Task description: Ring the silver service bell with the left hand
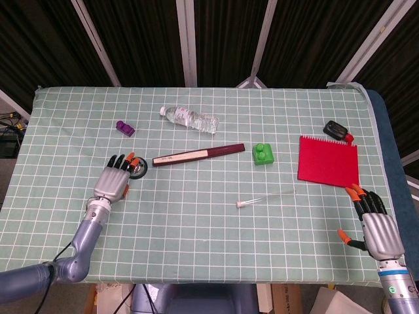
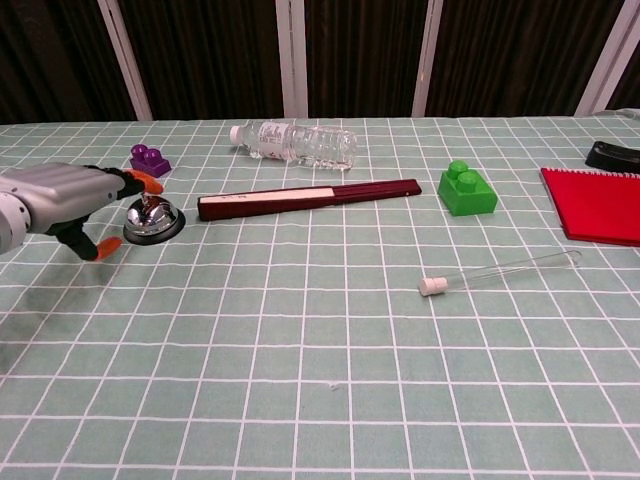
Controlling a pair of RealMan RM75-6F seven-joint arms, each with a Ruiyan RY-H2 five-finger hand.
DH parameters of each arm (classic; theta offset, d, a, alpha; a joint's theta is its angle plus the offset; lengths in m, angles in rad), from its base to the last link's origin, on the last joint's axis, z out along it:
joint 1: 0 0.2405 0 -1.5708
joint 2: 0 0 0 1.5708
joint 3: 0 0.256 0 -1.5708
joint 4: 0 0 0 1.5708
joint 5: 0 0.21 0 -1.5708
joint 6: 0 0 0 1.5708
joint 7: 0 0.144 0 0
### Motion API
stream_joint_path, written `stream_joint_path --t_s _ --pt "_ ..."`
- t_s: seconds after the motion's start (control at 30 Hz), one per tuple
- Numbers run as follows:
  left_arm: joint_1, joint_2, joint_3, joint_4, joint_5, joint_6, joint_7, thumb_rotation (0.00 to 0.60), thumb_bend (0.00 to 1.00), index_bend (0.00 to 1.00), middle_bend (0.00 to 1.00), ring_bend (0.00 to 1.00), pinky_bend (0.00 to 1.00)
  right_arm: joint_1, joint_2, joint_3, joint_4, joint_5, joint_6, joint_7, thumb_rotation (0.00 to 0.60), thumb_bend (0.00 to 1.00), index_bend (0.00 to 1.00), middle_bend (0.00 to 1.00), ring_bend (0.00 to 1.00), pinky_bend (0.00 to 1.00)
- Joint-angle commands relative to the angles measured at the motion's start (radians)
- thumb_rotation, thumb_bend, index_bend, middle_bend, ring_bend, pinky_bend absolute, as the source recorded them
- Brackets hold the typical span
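Silver service bell (image 2: 153, 219) stands on the desk (image 1: 196, 216), left of centre, just beside the left end of a long dark-red case (image 2: 309, 199). A purple toy brick (image 2: 148, 159) lies behind it, apart.

Left hand (image 2: 62, 203) is low at the bell's left side, palm down, fingers extended and slightly spread, holding nothing. Its orange fingertips (image 1: 130, 159) overlap the bell's dome in the head view; in the chest view they sit at the dome's upper left edge. Whether they touch the plunger knob on top cannot be told from either view.

Right hand (image 1: 373, 221) rests at the desk's near right corner, well apart from the bell, fingers spread and empty, just near a red comb-edged sheet (image 1: 328, 159).

Assessment: the approach is complete, with the hand positioned at the bell. The ring itself is not confirmed; no depressed plunger is discernible. Remaining work, as judged: bring a fingertip squarely over the knob, press down and release. The bell is small and unanchored, so an off-centre push could slide it toward the case.
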Motion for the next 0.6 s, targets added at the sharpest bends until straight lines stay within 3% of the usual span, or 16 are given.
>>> stream_joint_path --t_s 0.03,0.17,0.3,0.4,0.6 --pt "-0.002 0.039 -0.025 -0.047 0.044 0.037 -0.037 0.600 0.60 0.00 0.00 0.00 0.00 0.000 0.000 0.000 0.000 0.000 0.000 0.001 0.600 0.29 0.00 0.00 0.00 0.00" --pt "0.009 0.088 -0.051 -0.109 0.085 0.082 -0.087 0.600 0.34 0.00 0.00 0.00 0.00 0.000 0.000 0.000 0.001 0.000 0.001 -0.002 0.600 0.29 0.00 0.00 0.00 0.00" --pt "0.055 0.164 -0.035 -0.193 0.142 0.136 -0.140 0.600 0.24 0.00 0.00 0.00 0.00 0.000 0.000 0.000 0.001 0.002 -0.001 -0.004 0.600 0.29 0.00 0.00 0.00 0.00" --pt "0.118 0.225 0.011 -0.265 0.200 0.198 -0.178 0.600 0.19 0.00 0.00 0.00 0.00 -0.001 0.000 -0.001 0.002 0.001 0.002 -0.009 0.600 0.29 0.00 0.00 0.00 0.00" --pt "0.279 0.348 0.159 -0.346 0.352 0.329 -0.290 0.600 0.15 0.00 0.00 0.00 0.00 -0.003 -0.002 -0.001 0.002 0.002 0.006 -0.023 0.600 0.29 0.00 0.00 0.00 0.00"
